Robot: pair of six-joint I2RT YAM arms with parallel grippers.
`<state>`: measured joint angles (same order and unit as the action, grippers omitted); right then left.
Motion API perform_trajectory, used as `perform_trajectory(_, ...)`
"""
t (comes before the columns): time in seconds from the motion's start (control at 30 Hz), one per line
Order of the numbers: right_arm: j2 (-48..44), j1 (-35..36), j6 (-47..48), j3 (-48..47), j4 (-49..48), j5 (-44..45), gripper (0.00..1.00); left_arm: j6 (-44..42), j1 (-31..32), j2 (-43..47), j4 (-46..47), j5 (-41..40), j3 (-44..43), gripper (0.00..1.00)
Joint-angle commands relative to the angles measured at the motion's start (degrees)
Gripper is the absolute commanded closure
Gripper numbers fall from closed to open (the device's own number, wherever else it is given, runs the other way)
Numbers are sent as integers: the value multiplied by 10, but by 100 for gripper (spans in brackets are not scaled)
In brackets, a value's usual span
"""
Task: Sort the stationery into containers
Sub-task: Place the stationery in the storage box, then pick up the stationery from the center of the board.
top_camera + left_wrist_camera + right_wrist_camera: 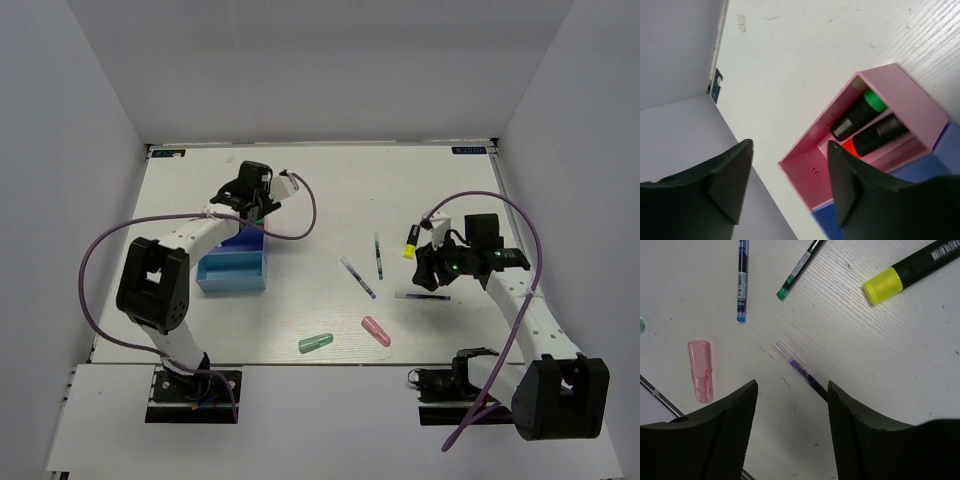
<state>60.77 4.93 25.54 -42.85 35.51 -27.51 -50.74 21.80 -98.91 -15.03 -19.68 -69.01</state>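
the left gripper [790, 187] hangs over the far end of the organizer, in the upper left of the top view, with its jaws spread wide and nothing between them. in its wrist view the pink bin [912, 87] sits at right of centre and holds two black markers side by side, a green-capped marker [860, 112] and an orange-capped marker [874, 136]. the dark blue bin [952, 150] joins it at the lower right, and the light blue bin [232, 272] shows only in the top view.

the right gripper [792, 432] is at the right of the top view, jaws also apart and empty, above a purple pen [801, 368] lying on the white table [880, 370]. the pen's lower end runs towards the right-hand finger, possibly under it. a yellow-capped marker [907, 272] lies at upper right, a blue pen [742, 280] and a green-tipped pen [799, 267] along the top, and a pink capsule piece [701, 371] at left. a green capsule piece [316, 343] lies near the bottom centre of the top view.
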Motion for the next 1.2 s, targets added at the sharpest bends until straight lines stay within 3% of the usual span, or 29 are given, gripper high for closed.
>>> perform_trajectory(0.0,2,0,-26,-14,-13,9,39,40,-3,74,-21,-1,-4,31)
perform_trajectory(0.03,1,-1,-36,-10,-43,31,40,65,3,80,-46,10,-10,71)
perform_trajectory(0.07,3,3,-51,-12,-61,82,46,82,5,99,-63,17,-14,87)
perform_trajectory(0.1,8,4,-98,-15,-81,111,55,149,17,118,-109,21,-19,100)
perform_trajectory(0.13,37,2,-109,-44,-115,176,65,172,35,141,-126,36,-30,100)
perform_trajectory(0.17,56,-1,-122,-63,-121,202,68,195,46,151,-144,53,-35,100)
perform_trajectory(0.2,136,1,-161,-86,-117,221,68,317,76,172,-191,48,-49,97)
perform_trajectory(0.23,169,-1,-176,-141,-88,236,61,365,82,188,-216,53,-68,91)
perform_trajectory(0.27,205,1,-201,-212,-38,261,58,401,85,197,-241,89,-75,74)
perform_trajectory(0.3,237,1,-222,-247,23,260,56,491,88,222,-300,150,-76,64)
perform_trajectory(0.33,333,4,-231,-298,43,248,53,503,90,231,-315,174,-72,49)
perform_trajectory(0.37,356,6,-242,-312,60,237,50,533,95,243,-332,211,-49,35)
perform_trajectory(0.43,402,11,-252,-330,37,240,36,539,128,311,-333,220,11,26)
perform_trajectory(0.5,430,24,-266,-341,18,250,34,548,151,375,-318,214,105,14)
perform_trajectory(0.6,492,24,-285,-428,62,242,34,557,170,477,-308,241,194,12)
perform_trajectory(0.73,517,29,-304,-420,57,240,34,564,184,592,-315,269,256,12)
perform_trajectory(0.93,544,34,-341,-402,44,247,34,569,189,636,-323,273,299,11)
perform_trajectory(1.17,557,51,-379,-356,11,304,46,573,192,638,-323,272,314,11)
